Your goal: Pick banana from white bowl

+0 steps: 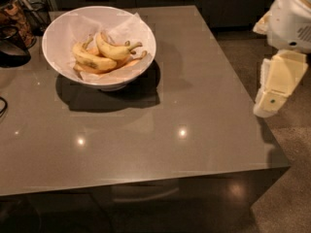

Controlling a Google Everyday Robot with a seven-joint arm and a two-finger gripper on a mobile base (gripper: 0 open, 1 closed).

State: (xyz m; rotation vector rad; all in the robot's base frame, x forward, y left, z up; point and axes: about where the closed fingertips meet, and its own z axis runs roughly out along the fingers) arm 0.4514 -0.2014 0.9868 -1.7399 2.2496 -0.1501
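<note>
The white bowl [58, 38], wide and lined with crinkled white paper, stands on the table's far left part. Several bananas lie in it. The plump pale-yellow banana [112, 50] lies on top toward the right, its brown stem pointing right. A banana with dark blotches [92, 61] lies in front of it, and an orange-tinted one [130, 62] lies under it. My gripper [270, 93], cream and white, hangs off the table's right edge, far from the bowl and holding nothing.
The grey-brown table [194, 106] has its front edge near the bottom and its right edge next to my arm. Dark objects [12, 47] and clutter stand at the far left beside the bowl. Dark cabinets run along the back.
</note>
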